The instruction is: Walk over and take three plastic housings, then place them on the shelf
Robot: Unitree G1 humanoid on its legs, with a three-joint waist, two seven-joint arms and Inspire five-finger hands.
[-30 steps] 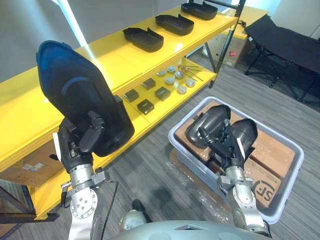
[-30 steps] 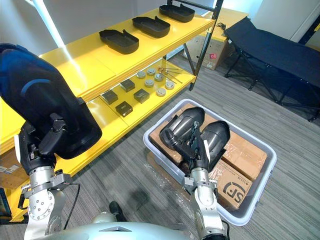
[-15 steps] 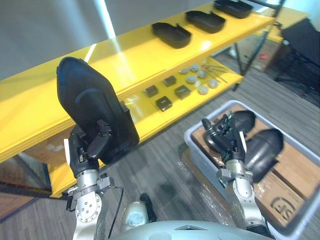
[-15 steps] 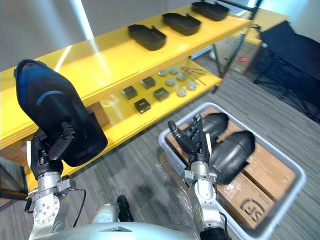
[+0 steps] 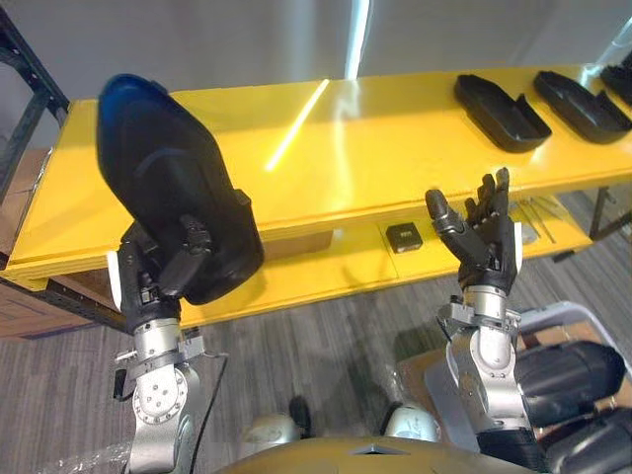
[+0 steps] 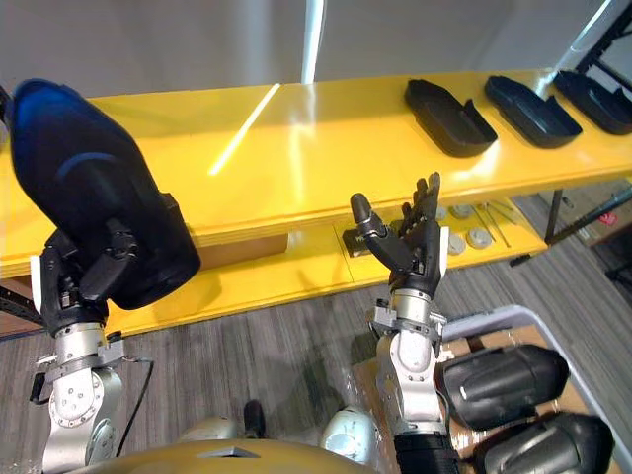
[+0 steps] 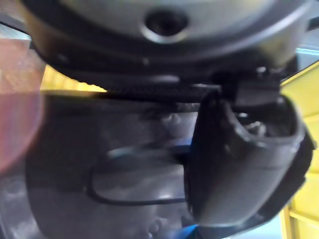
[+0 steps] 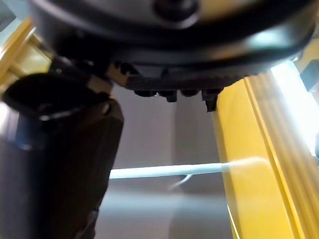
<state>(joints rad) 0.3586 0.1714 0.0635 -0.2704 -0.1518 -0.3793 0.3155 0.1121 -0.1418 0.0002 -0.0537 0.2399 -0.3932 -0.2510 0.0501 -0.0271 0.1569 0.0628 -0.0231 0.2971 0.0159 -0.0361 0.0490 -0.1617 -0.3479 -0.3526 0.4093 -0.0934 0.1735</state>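
Gripping housing [image 5: 168,193] in left hand [image 5: 158,281]

No legible text, label, number or sign on yellow shelf [image 5: 375,138] or black housings [image 5: 499,99].

Three housings [image 6: 450,117] atop shelf [image 6: 296,148], right end; bin [image 6: 494,316] before it, lower right.

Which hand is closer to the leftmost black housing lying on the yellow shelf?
Right. The right hand is raised, open, just in front of and below the lying housing. The left hand is far off to its left, gripping a second housing.
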